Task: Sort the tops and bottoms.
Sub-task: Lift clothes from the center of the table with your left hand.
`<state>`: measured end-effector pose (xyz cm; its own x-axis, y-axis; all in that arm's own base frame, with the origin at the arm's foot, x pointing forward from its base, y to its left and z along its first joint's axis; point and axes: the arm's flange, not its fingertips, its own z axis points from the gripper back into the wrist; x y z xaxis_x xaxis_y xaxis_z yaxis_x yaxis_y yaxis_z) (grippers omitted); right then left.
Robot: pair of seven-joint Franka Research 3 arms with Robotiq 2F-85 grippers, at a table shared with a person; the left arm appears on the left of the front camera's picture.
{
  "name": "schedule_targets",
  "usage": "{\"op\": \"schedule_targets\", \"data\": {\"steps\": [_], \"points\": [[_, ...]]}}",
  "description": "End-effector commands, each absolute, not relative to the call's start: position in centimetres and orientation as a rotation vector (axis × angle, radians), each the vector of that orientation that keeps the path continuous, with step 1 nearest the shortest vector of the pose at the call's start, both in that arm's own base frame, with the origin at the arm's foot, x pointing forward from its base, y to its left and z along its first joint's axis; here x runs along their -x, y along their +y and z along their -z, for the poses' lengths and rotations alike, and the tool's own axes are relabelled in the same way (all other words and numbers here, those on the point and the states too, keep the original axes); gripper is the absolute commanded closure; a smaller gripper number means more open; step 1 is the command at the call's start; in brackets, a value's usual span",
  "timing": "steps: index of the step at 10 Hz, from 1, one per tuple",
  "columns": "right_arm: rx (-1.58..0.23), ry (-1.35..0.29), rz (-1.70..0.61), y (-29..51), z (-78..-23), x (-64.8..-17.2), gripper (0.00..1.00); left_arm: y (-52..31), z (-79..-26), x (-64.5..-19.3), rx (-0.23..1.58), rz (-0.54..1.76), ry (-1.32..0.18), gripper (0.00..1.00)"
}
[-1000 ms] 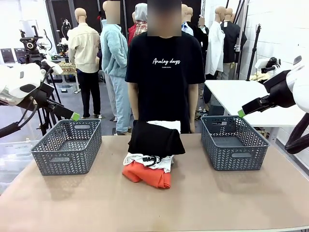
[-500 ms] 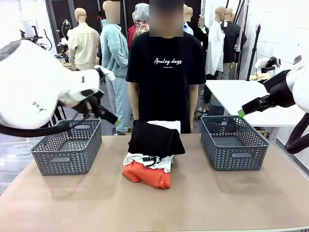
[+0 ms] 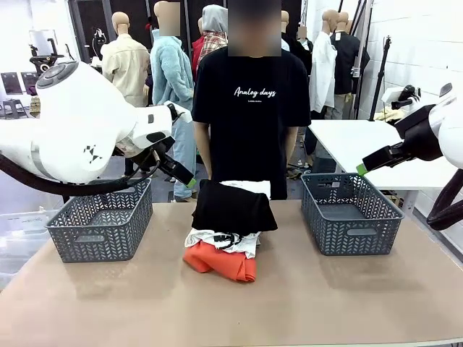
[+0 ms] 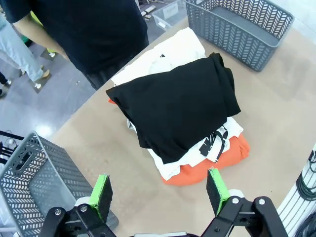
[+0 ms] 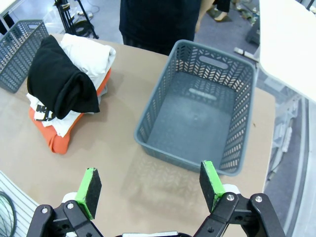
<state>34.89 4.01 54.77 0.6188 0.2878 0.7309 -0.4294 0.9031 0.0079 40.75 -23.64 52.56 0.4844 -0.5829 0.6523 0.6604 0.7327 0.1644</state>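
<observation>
Jaws wide, the left gripper [image 4: 160,191] hovers nearest the folded black garment [image 4: 177,111], lying straight ahead below it; the right gripper [image 5: 148,186], also wide, hangs farther off.

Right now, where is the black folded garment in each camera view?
Front: black garment, picture centre.
Left wrist: centre, slightly above the middle.
Right wrist: upper left.
Shared landmark: orange garment, lowest in the stack beneath it.

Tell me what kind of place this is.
Probably a robotics lab or test workshop: a left arm and right arm flank a table with a left basket, right basket and pile of folded clothes to sort.
</observation>
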Motion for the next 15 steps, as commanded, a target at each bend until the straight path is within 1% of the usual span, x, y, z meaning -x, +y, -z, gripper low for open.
{"op": "schedule_targets", "data": {"steps": [1,2,3,4,5,7,9,10,12,15], "points": [[-0.205,-0.806,-0.405,4.0,-54.7,-35.0,0.00,-23.7,-52.4,-41.3,0.114,0.755,-0.744,0.00],[-0.205,-0.806,-0.405,4.0,-54.7,-35.0,0.00,-25.5,-53.8,-41.7,0.102,0.730,-0.779,0.00],[-0.205,-0.806,-0.405,4.0,-54.7,-35.0,0.00,-28.8,-55.6,-43.1,0.139,0.776,-0.775,0.00],[-0.205,-0.806,-0.405,4.0,-54.7,-35.0,0.00,-32.0,-56.5,-45.2,0.114,0.829,-0.729,0.00],[-0.205,-0.806,-0.405,4.0,-54.7,-35.0,0.00,-34.7,-56.6,-47.8,0.100,0.791,-0.619,0.00],[-0.205,-0.806,-0.405,4.0,-54.7,-35.0,0.00,-37.9,-56.8,-50.2,0.019,0.768,-0.477,0.00],[-0.205,-0.806,-0.405,4.0,-54.7,-35.0,0.00,-39.3,-55.8,-52.8,-0.049,0.734,-0.432,0.00],[-0.205,-0.806,-0.405,4.0,-54.7,-35.0,0.00,-39.4,-54.9,-53.6,-0.049,0.711,-0.404,0.00],[-0.205,-0.806,-0.405,4.0,-54.7,-35.0,0.00,-39.8,-52.8,-53.9,-0.013,0.695,-0.352,0.00],[-0.205,-0.806,-0.405,4.0,-54.7,-35.0,0.00,-39.8,-49.4,-54.7,-0.019,0.682,-0.300,0.00]]}}
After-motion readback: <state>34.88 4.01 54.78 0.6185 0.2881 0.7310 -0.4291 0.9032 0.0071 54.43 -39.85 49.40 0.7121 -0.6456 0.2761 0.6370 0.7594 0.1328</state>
